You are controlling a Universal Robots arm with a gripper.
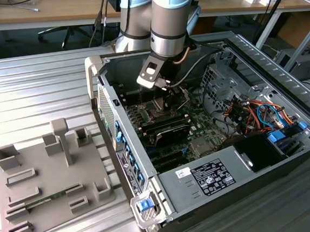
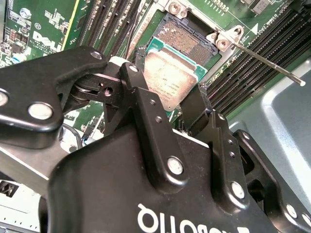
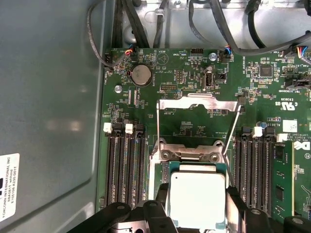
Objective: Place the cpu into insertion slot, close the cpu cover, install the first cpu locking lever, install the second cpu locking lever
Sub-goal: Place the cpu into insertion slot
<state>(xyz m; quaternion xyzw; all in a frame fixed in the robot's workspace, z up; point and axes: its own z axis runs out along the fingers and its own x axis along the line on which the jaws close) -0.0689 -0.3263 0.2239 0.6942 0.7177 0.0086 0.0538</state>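
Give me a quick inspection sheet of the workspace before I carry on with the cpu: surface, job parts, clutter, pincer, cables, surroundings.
Surface: slatted metal table carrying the open computer case.
Job's things: the cpu is held tilted above the insertion slot, not seated; the cpu cover is swung open; a locking lever stands free.
Clutter: grey fixture tray on the table, at the exterior view's left of the case.
Pincer: the pincer is shut on the cpu's edges.
Cables: coloured wire bundle inside the case, apart from the slot; black cables past the board's edge.
Surroundings: wooden benches behind the table.
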